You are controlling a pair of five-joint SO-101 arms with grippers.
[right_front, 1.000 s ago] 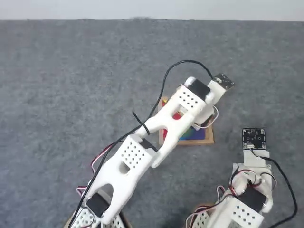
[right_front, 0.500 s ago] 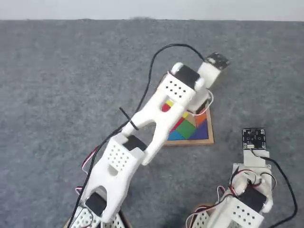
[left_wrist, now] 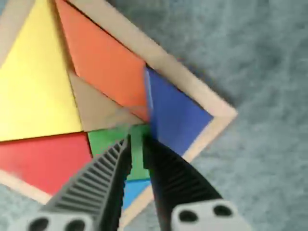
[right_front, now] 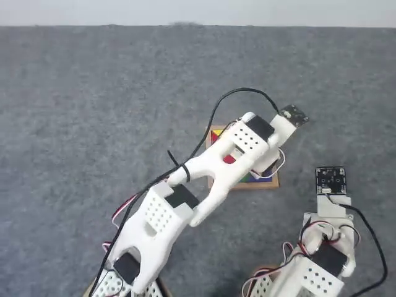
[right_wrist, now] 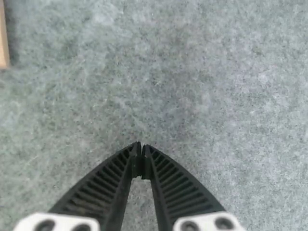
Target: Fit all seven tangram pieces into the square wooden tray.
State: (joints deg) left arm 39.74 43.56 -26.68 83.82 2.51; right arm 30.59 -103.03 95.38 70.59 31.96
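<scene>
Wooden tray [left_wrist: 192, 88] — tangram pieces [left_wrist: 38, 82] inside

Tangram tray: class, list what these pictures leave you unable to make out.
High view: the left arm covers most of the tray, so the pieces cannot be counted.
Left wrist view: the left claw hides part of the green piece; picture edges cut off the yellow piece and red piece.
Right wrist view: the edge cuts off the tray.
</scene>
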